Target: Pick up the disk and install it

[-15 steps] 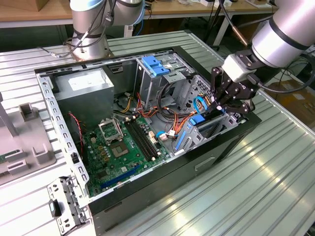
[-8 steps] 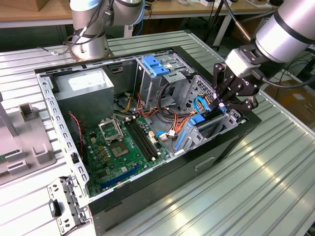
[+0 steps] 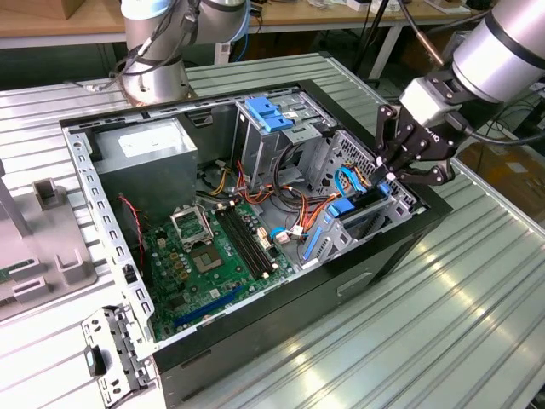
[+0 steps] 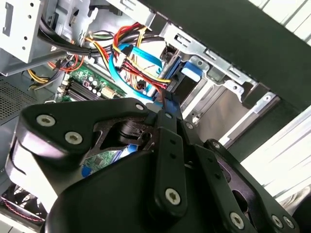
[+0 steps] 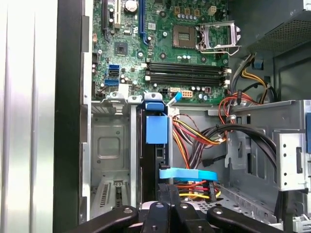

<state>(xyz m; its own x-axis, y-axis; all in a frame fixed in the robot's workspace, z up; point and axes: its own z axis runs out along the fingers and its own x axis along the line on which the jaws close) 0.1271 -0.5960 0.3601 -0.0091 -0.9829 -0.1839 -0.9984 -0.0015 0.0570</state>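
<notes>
The disk stands on edge in the drive bay at the front corner of the open computer case, on the exterior view's right. In the first wrist view the disk shows as a dark slab with a blue plastic rail along its edge, sunk between the bay's metal walls. My gripper hangs straight over its upper end, fingers pressed together. In the first wrist view the gripper sits right at the disk's near end, beside a blue data cable. The second wrist view puts the gripper among red and yellow wires.
Inside the case lie the green motherboard, a grey power supply box and an upright metal cage with a blue latch. Cable bundles run beside the bay. A second arm's base stands behind; a loose bracket lies in front.
</notes>
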